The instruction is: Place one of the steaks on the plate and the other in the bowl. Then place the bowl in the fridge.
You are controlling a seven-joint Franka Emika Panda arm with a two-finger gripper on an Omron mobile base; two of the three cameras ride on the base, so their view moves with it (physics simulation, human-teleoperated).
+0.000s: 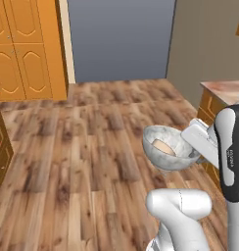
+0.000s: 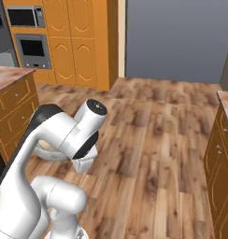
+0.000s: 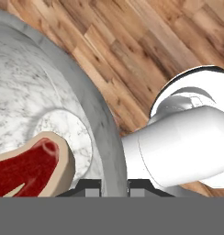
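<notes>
Gripper (image 3: pixel 110 183) is clamping the bowl (image 3: pixel 45 96) by its rim: in the hand view the two dark fingertips are sitting one on each side of the grey wall, jaws nearly closed on it. One steak (image 3: pixel 29 167) is lying inside on the bowl's floor, red meat with a pale fat edge, close to the gripped side of the rim.

In the left base view the bowl (image 1: pixel 169 147) is hanging in the air in front of the arm, held above the wood floor (image 1: pixel 82 147), tilted so its opening is facing the camera; the steak (image 1: pixel 163 147) is showing as a tan patch low inside it. The white hand is sitting just right of the bowl, against its rim. In the right base view the arm's upper links are covering most of the bowl, and I can't make out the grip from there.

Farther out, a wooden counter cabinet (image 1: pixel 212 105) is standing right of the arm. Beyond the open floor, orange tall cabinets (image 1: pixel 28 49) are lining the left side, with a built-in oven (image 2: pixel 32 49) and a microwave (image 2: pixel 23 17) above it visible in the right base view. A plain blue-grey wall (image 1: pixel 121 39) is closing off the back.
</notes>
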